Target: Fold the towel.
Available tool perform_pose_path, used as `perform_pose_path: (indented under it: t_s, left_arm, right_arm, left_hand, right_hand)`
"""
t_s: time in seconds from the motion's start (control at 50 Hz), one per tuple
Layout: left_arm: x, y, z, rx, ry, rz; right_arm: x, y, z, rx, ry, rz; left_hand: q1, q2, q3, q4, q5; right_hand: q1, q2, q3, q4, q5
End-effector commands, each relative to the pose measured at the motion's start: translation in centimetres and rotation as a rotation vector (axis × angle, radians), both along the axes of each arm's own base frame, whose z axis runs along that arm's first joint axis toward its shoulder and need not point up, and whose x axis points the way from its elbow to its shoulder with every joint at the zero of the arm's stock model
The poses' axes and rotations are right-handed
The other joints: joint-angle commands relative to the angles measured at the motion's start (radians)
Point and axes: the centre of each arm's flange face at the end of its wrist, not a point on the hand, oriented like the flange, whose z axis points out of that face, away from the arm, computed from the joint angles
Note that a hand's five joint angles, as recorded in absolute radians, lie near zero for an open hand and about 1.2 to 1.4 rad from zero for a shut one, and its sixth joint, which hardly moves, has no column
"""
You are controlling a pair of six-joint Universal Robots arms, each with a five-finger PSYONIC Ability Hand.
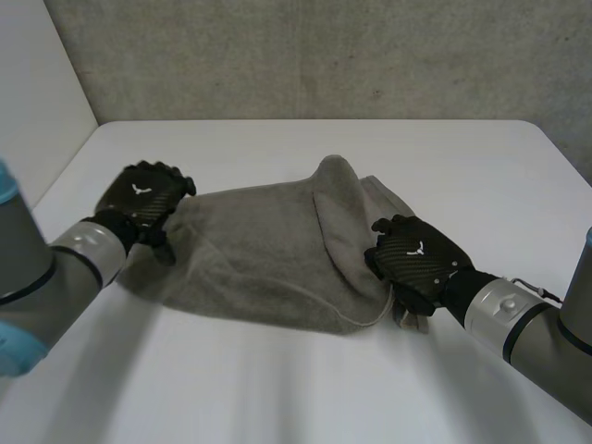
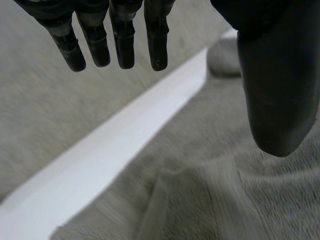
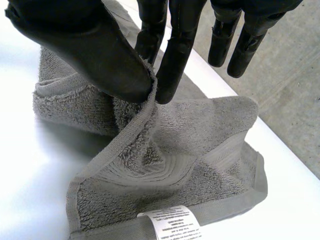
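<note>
On the white worktop (image 1: 277, 139) a rumpled grey towel (image 1: 259, 250) is spread. A fold by its right edge (near a white label (image 3: 172, 222)) is pinched by the right hand (image 1: 416, 254); the left hand (image 1: 143, 199) is held open at its left edge.

A white table (image 1: 277, 398) is backed by a rough grey wall (image 1: 324, 55); a white panel (image 1: 37, 83) is seen at left.

A big, flat white table (image 1: 277, 388) with rounded corners lies in the head view. Behind its far edge stands a rough grey wall (image 1: 324, 55) with little dark specks on it. A smooth white panel (image 1: 37, 83) stands on the left side and meets the grey wall.
</note>
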Motion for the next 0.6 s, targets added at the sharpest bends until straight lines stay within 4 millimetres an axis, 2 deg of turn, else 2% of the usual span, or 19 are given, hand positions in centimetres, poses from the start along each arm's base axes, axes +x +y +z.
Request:
perform_pose_path:
  t_s: [0.02,0.1,0.16,0.38,0.5,0.54,0.56,0.58,0.6]
  left_arm:
    - [-1.1,-2.1,-3.6,0.115,-0.128,-0.106]
    - [-1.4,-2.7,-5.4,0.164,-0.211,-0.164]
    - [-1.4,-3.3,-6.0,0.170,-0.239,-0.173]
    - [-1.6,-4.7,-6.3,0.146,-0.244,-0.170]
    - [-1.7,-4.8,-6.5,0.153,-0.247,-0.170]
    - [-1.6,-4.7,-6.4,0.154,-0.248,-0.168]
    - [-1.6,-4.7,-6.4,0.154,-0.248,-0.168]
    - [-1.7,-4.7,-6.3,0.156,-0.249,-0.170]
    - [-1.7,-4.7,-6.3,0.156,-0.249,-0.170]
  right_arm:
    - [-0.1,0.1,-0.3,0.010,0.004,-0.004]
    - [-0.2,0.1,-0.3,0.012,0.005,-0.006]
    - [-0.2,0.1,-0.3,0.013,0.005,-0.006]
    - [-0.2,0.2,-1.1,0.038,0.013,-0.006]
    - [-0.2,0.2,-1.3,0.046,0.016,-0.005]
    - [-0.2,0.1,-1.3,0.044,0.016,-0.005]
    - [-0.2,0.1,-1.3,0.044,0.016,-0.005]
    - [-0.2,0.1,-1.4,0.047,0.015,-0.006]
    - [-0.2,0.1,-1.4,0.047,0.015,-0.006]
  left_hand:
    - [-0.091,-0.054,-0.052,-0.059,-0.010]
    - [-0.097,-0.060,-0.052,-0.059,-0.016]
    - [-0.109,-0.072,-0.052,-0.059,-0.028]
    - [-0.103,-0.066,-0.052,-0.059,-0.022]
    - [-0.050,-0.013,-0.052,-0.059,0.031]
    - [0.218,0.255,-0.052,-0.059,0.299]
    - [0.220,0.257,-0.052,-0.059,0.301]
    - [0.464,0.501,-0.052,-0.059,0.545]
    - [0.466,0.504,-0.052,-0.059,0.547]
  right_hand:
    - [0.069,0.078,-0.043,-0.076,0.052]
    - [0.069,0.078,-0.043,-0.076,0.052]
    - [0.069,0.078,-0.043,-0.076,0.052]
    - [0.069,0.078,-0.043,-0.076,0.052]
    - [0.069,0.078,-0.043,-0.076,0.052]
    - [0.069,0.078,-0.043,-0.076,0.052]
    - [0.069,0.078,-0.043,-0.076,0.052]
    - [0.069,0.078,-0.043,-0.076,0.052]
    - [0.069,0.078,-0.043,-0.076,0.052]
